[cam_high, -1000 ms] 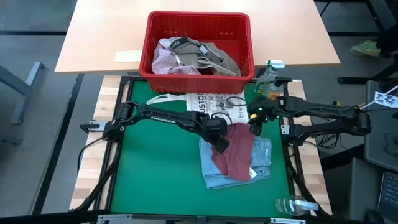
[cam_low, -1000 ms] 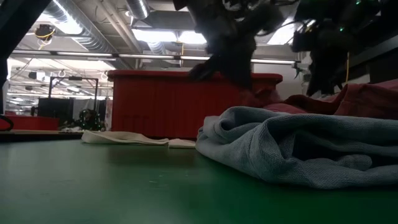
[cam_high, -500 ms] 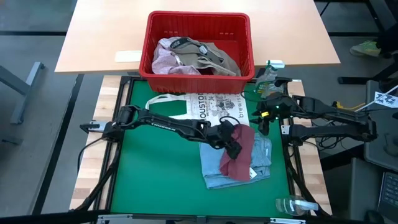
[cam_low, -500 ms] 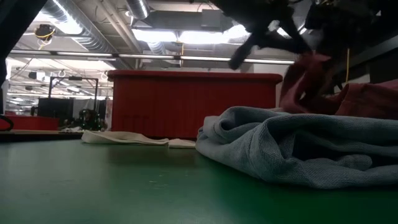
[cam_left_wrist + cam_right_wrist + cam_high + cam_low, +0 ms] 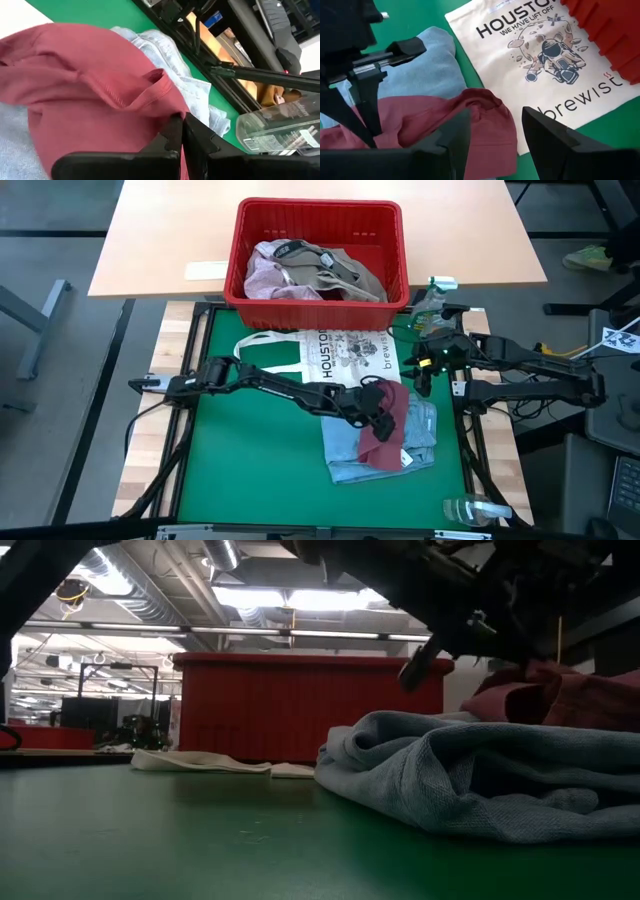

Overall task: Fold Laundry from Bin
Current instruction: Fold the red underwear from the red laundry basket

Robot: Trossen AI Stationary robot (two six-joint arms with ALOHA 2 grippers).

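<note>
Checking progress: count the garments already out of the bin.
2: a maroon garment lying on a light blue garment, both on the green mat. Others remain heaped in the red bin; some may be hidden.

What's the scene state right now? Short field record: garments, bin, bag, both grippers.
maroon garment: on top of the blue garment, pinched by the left gripper
blue garment: folded on the green mat
bin: behind the mat, holds pink and khaki pieces
tote bag: flat on the mat between bin and garments
left gripper: shut on the maroon garment
right gripper: open, holding nothing, by the mat's right edge near the tote bag
</note>
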